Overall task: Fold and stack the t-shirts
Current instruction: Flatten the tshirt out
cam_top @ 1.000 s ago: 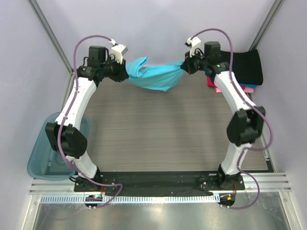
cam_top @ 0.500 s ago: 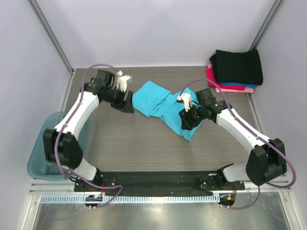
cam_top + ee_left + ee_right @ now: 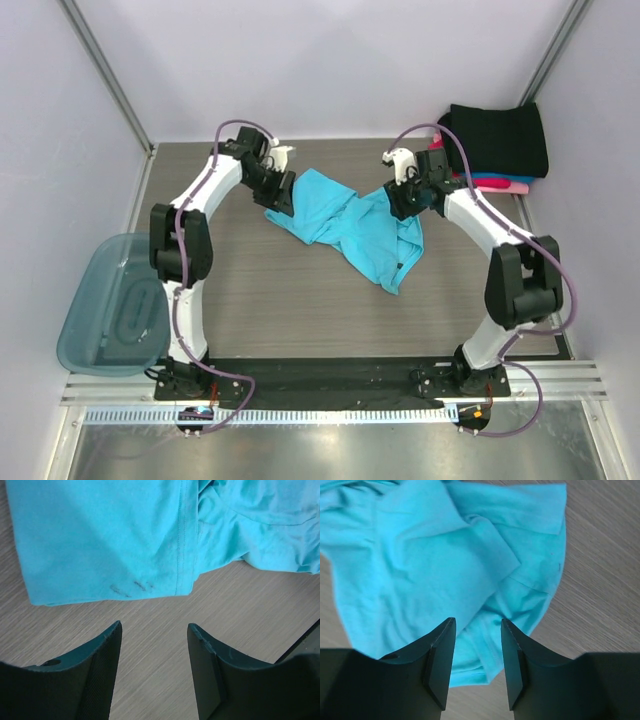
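Observation:
A bright turquoise t-shirt (image 3: pixel 350 225) lies crumpled and unfolded on the wooden table (image 3: pixel 280 300). My left gripper (image 3: pixel 278 196) is open and empty at the shirt's left edge; in the left wrist view its jaws (image 3: pixel 154 630) stand apart over bare wood just short of the shirt's hem (image 3: pixel 110 545). My right gripper (image 3: pixel 403 196) is open and empty over the shirt's right edge; in the right wrist view (image 3: pixel 477 630) the cloth (image 3: pixel 430 565) lies below the spread jaws. A stack of folded shirts, black (image 3: pixel 497 138) on blue and pink (image 3: pixel 490 183), sits at the back right.
A translucent blue-grey plastic bin (image 3: pixel 112 315) stands off the table's left front edge. Grey walls with metal posts (image 3: pixel 100 70) enclose the back and sides. The arm bases are bolted to a rail (image 3: pixel 330 375) at the near edge.
Both grippers let go of the turquoise shirt, which went from hanging stretched between them to lying on the table. Both arms then moved back to the shirt's far left and right edges.

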Available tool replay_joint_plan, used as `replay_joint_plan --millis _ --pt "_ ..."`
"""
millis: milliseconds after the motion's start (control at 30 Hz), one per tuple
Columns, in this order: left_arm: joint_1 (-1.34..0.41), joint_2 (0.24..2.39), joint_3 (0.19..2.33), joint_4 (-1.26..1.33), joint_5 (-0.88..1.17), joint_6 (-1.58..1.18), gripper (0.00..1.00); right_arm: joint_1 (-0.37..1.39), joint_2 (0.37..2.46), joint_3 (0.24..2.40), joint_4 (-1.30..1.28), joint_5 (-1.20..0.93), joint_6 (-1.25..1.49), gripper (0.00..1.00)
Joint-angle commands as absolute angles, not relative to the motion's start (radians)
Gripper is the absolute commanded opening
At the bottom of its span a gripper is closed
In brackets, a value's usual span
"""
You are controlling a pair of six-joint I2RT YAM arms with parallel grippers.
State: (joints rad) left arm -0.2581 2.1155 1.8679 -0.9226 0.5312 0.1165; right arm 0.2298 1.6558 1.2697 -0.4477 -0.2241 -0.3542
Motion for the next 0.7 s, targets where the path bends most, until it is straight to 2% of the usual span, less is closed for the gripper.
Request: replay_joint_plan --millis 0,333,667 --pt "-0.270 2.077 1.908 -0.940 0.557 0.127 0.56 0.192 1.729 1.348 -0.384 -0.198 -0.370 0.47" --pt "-0.322 2.086 1.898 -0.945 0.540 0.138 0.57 0.146 1.957 1.544 -0.331 -0.212 -0.338 0.49" --pt "-0.356 2.054 1.841 -0.953 0.483 0.159 0.57 0.130 2.203 1.798 -0.345 -0.218 -0.307 0.44"
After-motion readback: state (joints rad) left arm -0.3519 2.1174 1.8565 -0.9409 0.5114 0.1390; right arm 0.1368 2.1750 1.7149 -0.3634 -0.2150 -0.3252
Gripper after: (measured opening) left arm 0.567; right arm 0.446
